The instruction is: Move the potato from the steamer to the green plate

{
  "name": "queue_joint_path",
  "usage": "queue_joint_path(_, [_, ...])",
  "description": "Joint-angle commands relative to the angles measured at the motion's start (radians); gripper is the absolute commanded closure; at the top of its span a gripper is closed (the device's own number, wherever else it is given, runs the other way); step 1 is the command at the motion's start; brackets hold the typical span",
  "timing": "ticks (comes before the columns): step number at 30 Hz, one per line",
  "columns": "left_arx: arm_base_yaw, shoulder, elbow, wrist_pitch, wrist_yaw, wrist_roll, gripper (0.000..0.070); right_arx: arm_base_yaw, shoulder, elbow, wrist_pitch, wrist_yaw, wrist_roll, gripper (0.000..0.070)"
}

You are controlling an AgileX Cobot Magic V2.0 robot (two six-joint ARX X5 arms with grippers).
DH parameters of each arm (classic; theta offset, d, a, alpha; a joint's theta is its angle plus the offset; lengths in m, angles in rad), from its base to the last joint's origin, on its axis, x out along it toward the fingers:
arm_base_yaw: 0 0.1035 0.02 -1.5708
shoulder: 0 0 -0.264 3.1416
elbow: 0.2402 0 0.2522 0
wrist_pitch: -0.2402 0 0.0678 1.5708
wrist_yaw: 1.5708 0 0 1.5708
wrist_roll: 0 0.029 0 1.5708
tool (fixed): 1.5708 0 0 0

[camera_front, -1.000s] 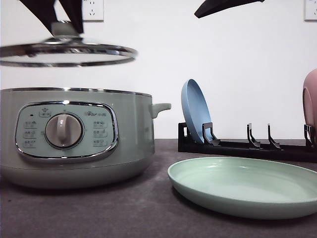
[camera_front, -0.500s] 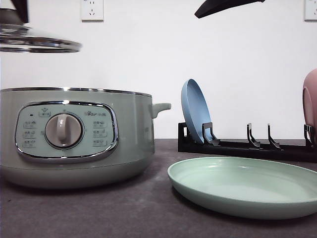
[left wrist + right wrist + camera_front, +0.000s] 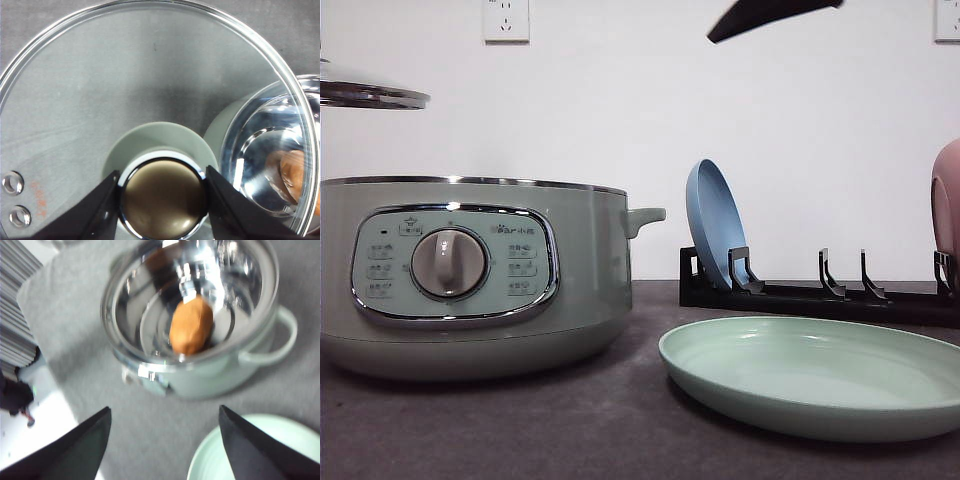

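Out of the front view, past its upper left edge, my left gripper (image 3: 162, 200) is pinching the lid (image 3: 150, 100) knob. The potato (image 3: 191, 326) sits inside the steamer (image 3: 470, 280); my right gripper (image 3: 165, 440) hangs spread above. Risk: smooth skin slipping before the green plate (image 3: 820, 375).

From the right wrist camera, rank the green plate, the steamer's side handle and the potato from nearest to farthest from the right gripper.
1. Green plate: partly between the open fingers of the right gripper.
2. Side handle: on the steamer wall, past the plate.
3. Potato: inside the steamer bowl, farthest.
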State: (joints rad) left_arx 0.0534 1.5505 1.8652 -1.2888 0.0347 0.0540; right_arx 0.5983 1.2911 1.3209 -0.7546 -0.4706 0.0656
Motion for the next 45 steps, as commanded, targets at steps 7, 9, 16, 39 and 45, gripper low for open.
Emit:
queue_joint_path(7, [0.005, -0.005, 0.043, 0.032, 0.006, -0.002, 0.0699, 0.010, 0.210, 0.293, -0.048, 0.001, 0.012, 0.0224])
queue_joint_path(9, [0.005, -0.005, 0.043, 0.032, 0.006, -0.002, 0.0699, 0.018, 0.276, 0.376, -0.065, 0.001, 0.009, 0.0223])
queue_joint_path(16, [0.005, -0.005, 0.043, 0.033, 0.006, -0.002, 0.0699, 0.070, 0.502, 0.637, -0.118, 0.039, 0.000, 0.0222])
queue_joint_path(39, [0.004, -0.005, 0.043, 0.031, 0.006, -0.002, 0.0699, 0.234, 0.897, 0.781, -0.114, 0.378, -0.066, 0.0205])
queue_joint_path(45, [0.004, -0.005, 0.043, 0.029, 0.006, -0.002, 0.0699, 0.238, 0.937, 0.781, -0.115, 0.397, -0.065, 0.0204])
